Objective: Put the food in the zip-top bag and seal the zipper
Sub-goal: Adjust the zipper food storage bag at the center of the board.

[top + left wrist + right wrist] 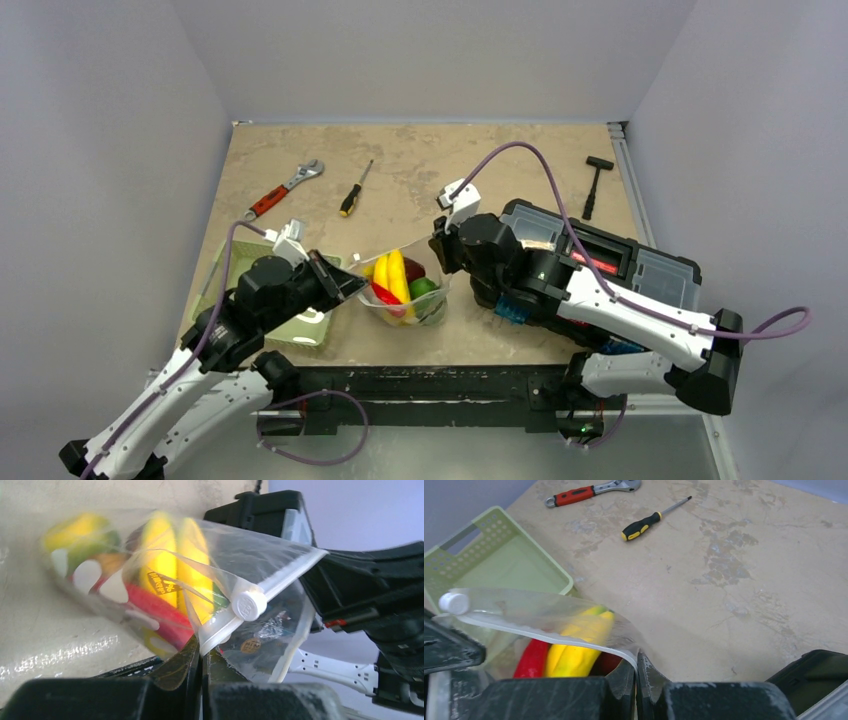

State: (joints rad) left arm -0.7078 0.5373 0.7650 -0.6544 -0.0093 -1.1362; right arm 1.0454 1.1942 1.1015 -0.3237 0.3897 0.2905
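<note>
L tool (202,666) & R tool (636,672) each clamped an end of zip-top bag (250,545), prob. holding zipper (285,579) taut for sealing; food (165,565) inside.

nothing reading clearly in any view. dark print (159,582) showing on yellow toy fruit (170,545) inside zip-top bag (260,560), left wrist view, blurring too much to read. round brownish mark (250,645) showing at bag film, characters not resolving. red strip (600,264) on black toolbox (530,218) appearing too small to read.
</note>
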